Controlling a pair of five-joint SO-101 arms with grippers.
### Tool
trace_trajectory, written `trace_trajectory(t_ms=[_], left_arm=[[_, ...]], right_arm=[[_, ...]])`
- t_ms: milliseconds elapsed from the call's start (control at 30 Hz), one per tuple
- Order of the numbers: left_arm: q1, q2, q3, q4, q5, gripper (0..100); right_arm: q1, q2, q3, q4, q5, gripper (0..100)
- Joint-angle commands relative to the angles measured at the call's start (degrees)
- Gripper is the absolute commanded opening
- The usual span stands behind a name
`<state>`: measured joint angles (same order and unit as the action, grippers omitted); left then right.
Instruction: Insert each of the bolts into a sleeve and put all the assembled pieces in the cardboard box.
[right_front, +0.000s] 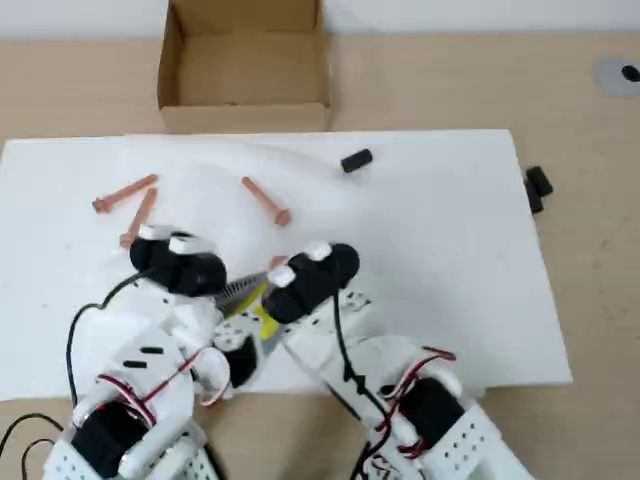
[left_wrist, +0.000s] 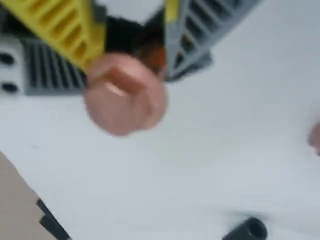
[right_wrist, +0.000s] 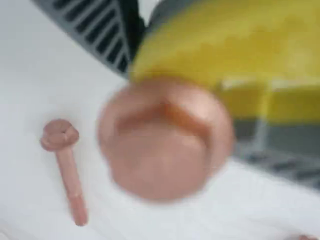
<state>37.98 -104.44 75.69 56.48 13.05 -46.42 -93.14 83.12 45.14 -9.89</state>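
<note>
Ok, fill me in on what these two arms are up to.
The left hand and right hand meet over the white board's near side, a bolt between them; which one grips it is unclear. Three bolts lie loose on the board, one black sleeve beyond them, two more sleeves off its edge. Nothing lies in the cardboard box yet.

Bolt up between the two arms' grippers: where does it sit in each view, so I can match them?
High view: bolt, a copper tip low of centre.
Left wrist view: its head, close up.
Right wrist view: its head, closer still.
Shared landmark: the white sheet under it.
</note>
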Motion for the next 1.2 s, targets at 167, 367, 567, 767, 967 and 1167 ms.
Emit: trace_trajectory(t_ms=[167, 367, 567, 767, 967, 1167], left_arm=[[1.8, -0.2, -4.7, 7.7, -1.7, 19], [1.8, 0.0, -10.5, 16.2, -5.1, 20], [1.1, 0.1, -13.6, 17.2, -9.9, 20], [-12.3, 0.1, -9.8, 4.8, -17.0, 20], [-16.1, 0.2, -11.1, -5.0, -9.4, 20], [-28.7, 2.7, -7.6, -11.8, -5.4, 20]], right_arm=[[-0.4, -0.1, -1.0, -0.3, 0.4, 0.9], [-0.4, -0.1, -1.0, -0.4, 0.4, 0.9], [-0.2, -0.1, -1.2, -0.4, 0.4, 0.9], [5.8, 0.3, -4.0, -0.3, 0.1, 0.9], [16.0, 0.7, -4.4, -0.5, 0.1, 0.9], [21.5, 14.4, -16.7, -2.9, 0.0, 0.9]])
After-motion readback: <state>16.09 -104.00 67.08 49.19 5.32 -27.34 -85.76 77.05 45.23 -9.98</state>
